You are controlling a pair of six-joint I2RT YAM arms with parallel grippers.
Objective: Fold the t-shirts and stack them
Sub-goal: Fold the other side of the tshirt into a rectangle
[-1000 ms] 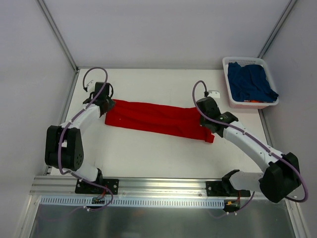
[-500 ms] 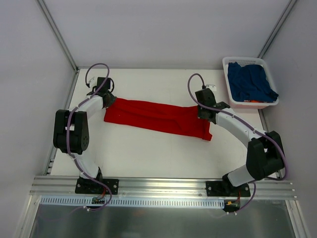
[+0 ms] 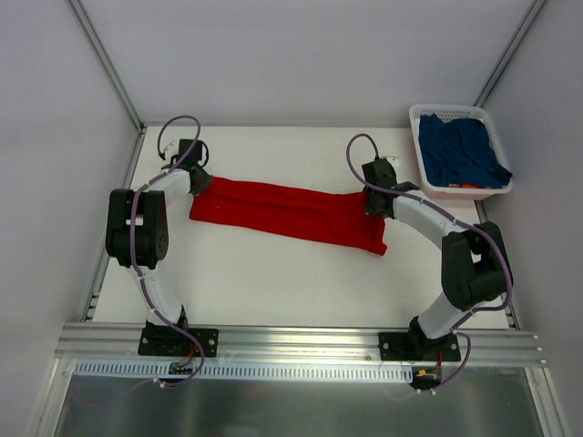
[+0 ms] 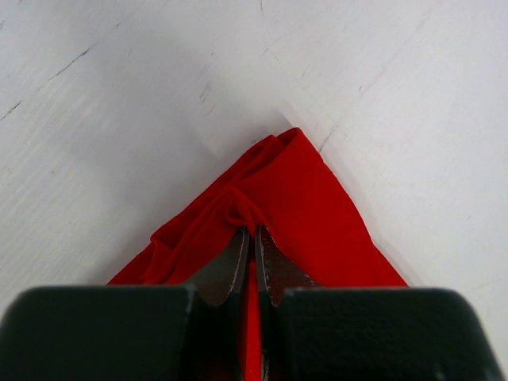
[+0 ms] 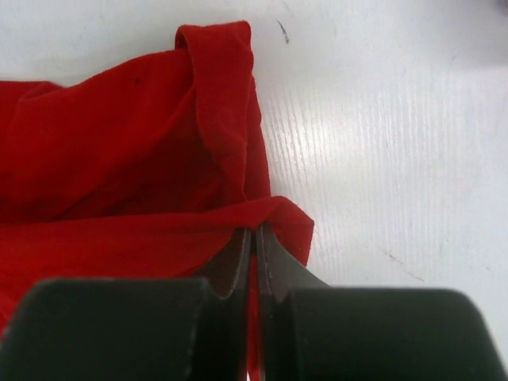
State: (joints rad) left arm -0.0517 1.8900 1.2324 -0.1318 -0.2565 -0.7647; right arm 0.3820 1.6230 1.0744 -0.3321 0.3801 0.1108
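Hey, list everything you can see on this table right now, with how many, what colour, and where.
red t-shirt: one, bright red, stretched in a long band across the middle of the table
blue t-shirt: one, dark navy, crumpled in the basket
basket: one, white, far right corner
table: one, white, under everything
left end effector: one, black, shut on the red t-shirt's left end
right end effector: one, black, shut on its right end

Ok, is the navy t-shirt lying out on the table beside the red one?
No, the navy t-shirt is bunched inside the white basket off to the far right, apart from the red t-shirt.
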